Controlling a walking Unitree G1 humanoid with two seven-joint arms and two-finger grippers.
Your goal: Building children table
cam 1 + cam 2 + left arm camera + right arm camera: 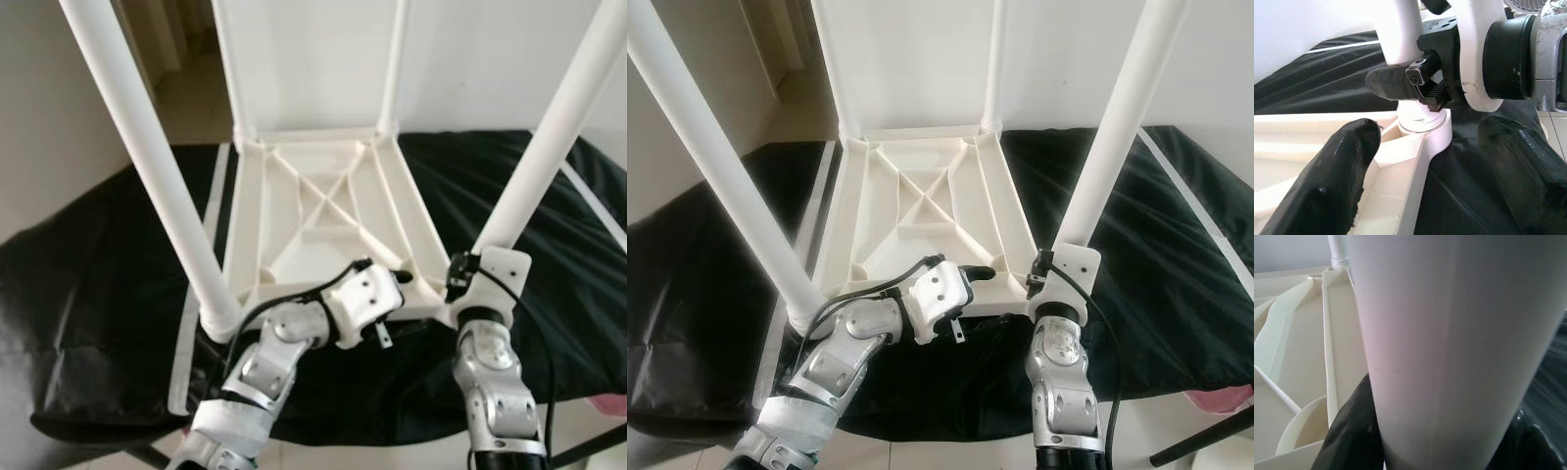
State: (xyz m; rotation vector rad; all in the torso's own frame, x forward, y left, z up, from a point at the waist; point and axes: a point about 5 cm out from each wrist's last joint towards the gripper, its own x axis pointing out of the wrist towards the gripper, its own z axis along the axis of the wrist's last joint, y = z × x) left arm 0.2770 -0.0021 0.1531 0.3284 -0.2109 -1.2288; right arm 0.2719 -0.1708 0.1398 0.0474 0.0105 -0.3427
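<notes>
An upside-down white table top point(323, 211) is lying in the middle of the head views on a black cloth point(88, 294), its ribbed underside facing up. Four white legs are standing up from its corners: the near left leg point(147, 157) is slanting toward the upper left of the frame, the near right leg point(554, 127) toward the upper right, and two thinner-looking far legs point(395, 64) are rising at the top centre against a pale wall point(490, 49).

The right gripper point(1420, 81) is sitting at the lower right of the head views, at the base of the near right leg. The head views are hiding its fingers behind the white wrist block; the left wrist view is showing one black finger pressed against the leg just above the corner socket point(1422, 122), and the right wrist view is showing the leg between two dark fingers point(1354, 431), so it is clamping that leg.

The left gripper point(1442, 171) is reaching in from the lower centre of the head views toward the same near right corner. In its own wrist view its two fingers point(1337, 176) are standing wide apart, one over the table top's rim, the other over the cloth, gripping nothing.
</notes>
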